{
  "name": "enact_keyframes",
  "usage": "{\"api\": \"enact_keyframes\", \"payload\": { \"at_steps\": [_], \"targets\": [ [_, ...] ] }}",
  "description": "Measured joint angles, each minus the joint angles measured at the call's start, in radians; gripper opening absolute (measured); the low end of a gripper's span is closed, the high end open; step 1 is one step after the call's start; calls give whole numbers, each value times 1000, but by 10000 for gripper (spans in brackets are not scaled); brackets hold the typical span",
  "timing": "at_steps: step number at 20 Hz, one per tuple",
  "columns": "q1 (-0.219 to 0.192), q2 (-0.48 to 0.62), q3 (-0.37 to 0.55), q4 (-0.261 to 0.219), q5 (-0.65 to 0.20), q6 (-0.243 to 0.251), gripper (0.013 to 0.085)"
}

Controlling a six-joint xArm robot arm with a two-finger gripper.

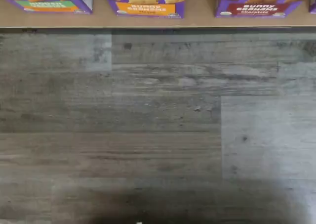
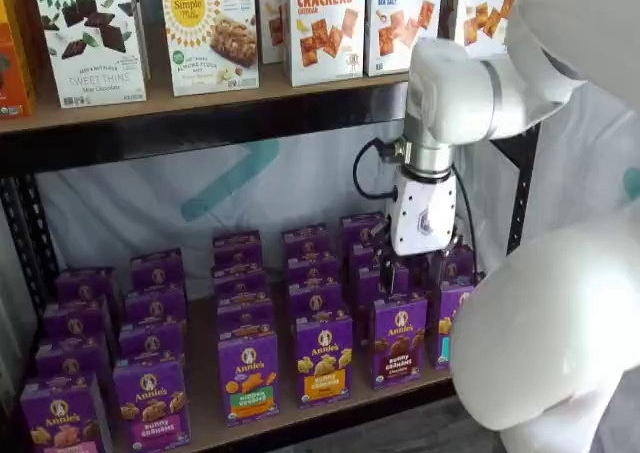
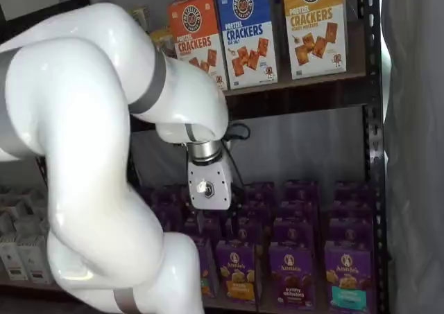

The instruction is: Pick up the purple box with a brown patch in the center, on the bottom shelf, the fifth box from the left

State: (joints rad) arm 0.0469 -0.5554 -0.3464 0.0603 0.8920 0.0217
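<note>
The purple box (image 2: 398,338) with brown bunny cookies and a dark bottom label stands in the front row of the bottom shelf (image 2: 205,413), between a yellow-band box (image 2: 322,358) and a teal-band box (image 2: 450,323). It also shows in a shelf view as the purple box (image 3: 290,272), and in the wrist view only the lower part of the purple box (image 1: 264,1) shows. My gripper (image 2: 418,271) hangs fingers down over the floor in front of the shelf, open, holding nothing. The gripper (image 3: 210,220) hangs there in front of the rear cartons.
Larger cracker and cookie boxes (image 2: 325,23) fill the board above. A black rack post (image 2: 520,193) stands right of the gripper, and a black cable (image 2: 360,168) loops off the wrist. My white arm (image 3: 83,120) hides the left cartons. Grey plank floor (image 1: 148,125) lies below the shelf edge.
</note>
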Motion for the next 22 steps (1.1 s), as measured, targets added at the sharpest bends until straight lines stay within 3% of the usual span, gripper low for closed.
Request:
{"api": "enact_keyframes", "payload": {
  "at_steps": [4,15,22],
  "targets": [
    [-13,109,12,8,-121,-25,850],
    [-47,427,15,-84,-507,7,850],
    [-72,614,-34,-184,-667,79,850]
  ]
}}
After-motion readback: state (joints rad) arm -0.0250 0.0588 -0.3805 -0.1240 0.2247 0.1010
